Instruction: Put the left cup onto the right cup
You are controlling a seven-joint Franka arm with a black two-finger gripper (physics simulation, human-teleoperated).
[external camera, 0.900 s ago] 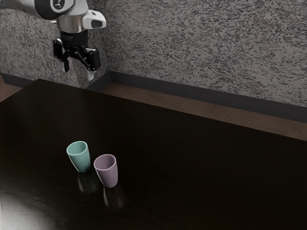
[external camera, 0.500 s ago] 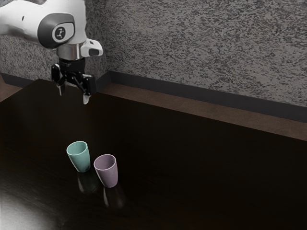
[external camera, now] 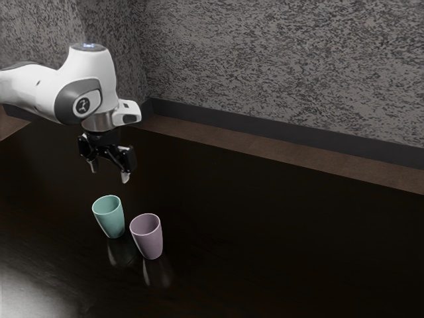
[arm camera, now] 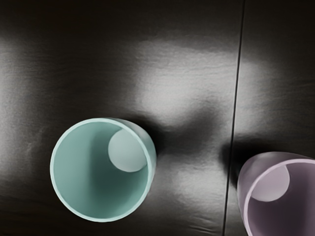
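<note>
A teal cup (external camera: 109,216) stands upright on the dark table, and a mauve cup (external camera: 147,236) stands upright close to it on the exterior view's right, a small gap between them. My gripper (external camera: 109,173) hangs open in the air a short way above the teal cup, with nothing between its fingers. The wrist view looks straight down into the teal cup (arm camera: 102,168), which is hollow with nothing in it, and catches part of the mauve cup (arm camera: 278,194) beside it.
The glossy dark table (external camera: 278,225) stretches wide on the exterior view's right of the cups. A speckled stone wall (external camera: 285,59) with a dark baseboard stands behind the table's far edge.
My arm has come down from high near the wall toward the cups. The gripper has stayed open. Neither cup has moved.
</note>
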